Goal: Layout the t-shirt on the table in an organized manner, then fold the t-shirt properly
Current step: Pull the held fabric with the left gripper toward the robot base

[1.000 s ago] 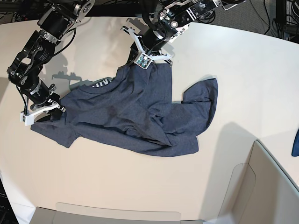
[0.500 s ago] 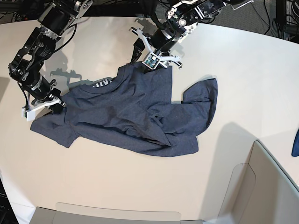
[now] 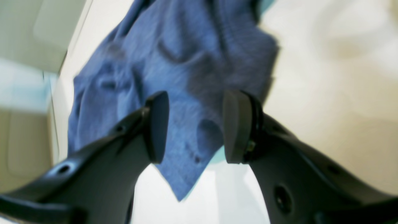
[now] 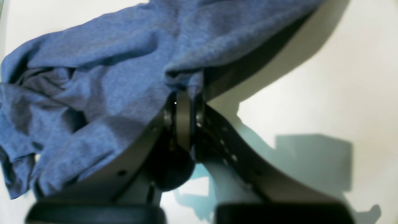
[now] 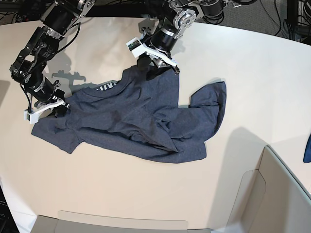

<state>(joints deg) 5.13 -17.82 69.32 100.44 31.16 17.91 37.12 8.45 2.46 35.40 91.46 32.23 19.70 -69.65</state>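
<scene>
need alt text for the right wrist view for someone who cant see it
Close-up from behind the right gripper, its jaws shut on a bunched fold of the blue-grey t-shirt. The cloth spreads crumpled to the left, over the off-white table, which shows shadows to the right.

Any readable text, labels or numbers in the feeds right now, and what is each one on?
Pale block lettering on the t-shirt, by its collar in the base view: only a few letter tops show past a fold, too partial and small to read.
Both wrist views: no text shows on the t-shirt or the table.
Nothing else bears readable writing.
</scene>
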